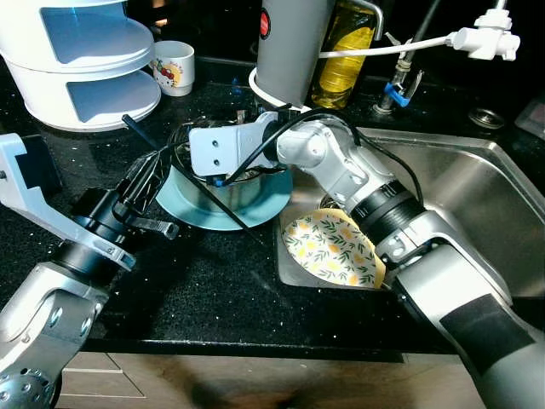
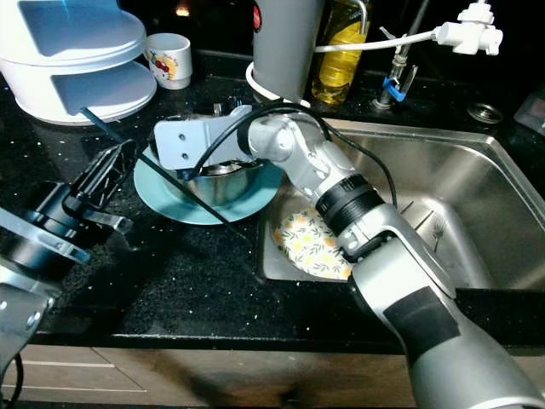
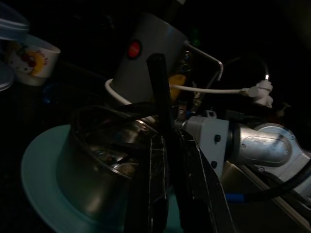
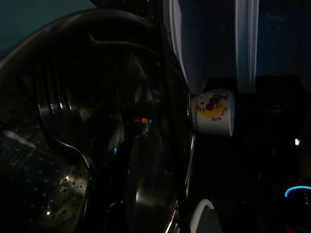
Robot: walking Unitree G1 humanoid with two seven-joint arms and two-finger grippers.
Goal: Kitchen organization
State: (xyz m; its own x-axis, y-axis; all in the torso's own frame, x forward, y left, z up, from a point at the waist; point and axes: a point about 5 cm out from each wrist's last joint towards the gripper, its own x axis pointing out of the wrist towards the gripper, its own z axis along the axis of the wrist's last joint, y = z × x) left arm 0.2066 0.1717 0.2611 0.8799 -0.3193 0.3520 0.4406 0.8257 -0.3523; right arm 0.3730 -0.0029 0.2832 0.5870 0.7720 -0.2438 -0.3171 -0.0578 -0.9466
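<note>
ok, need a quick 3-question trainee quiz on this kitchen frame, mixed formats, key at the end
1. True or false: the steel bowl sits on the teal plate.
2. Where is the floral plate? A) in the sink B) on the white tiered rack C) on the floor
3. Fill in: the right gripper reaches into the ____.

Key: 1 true; 2 A; 3 steel bowl. The left gripper is beside the teal plate.
</note>
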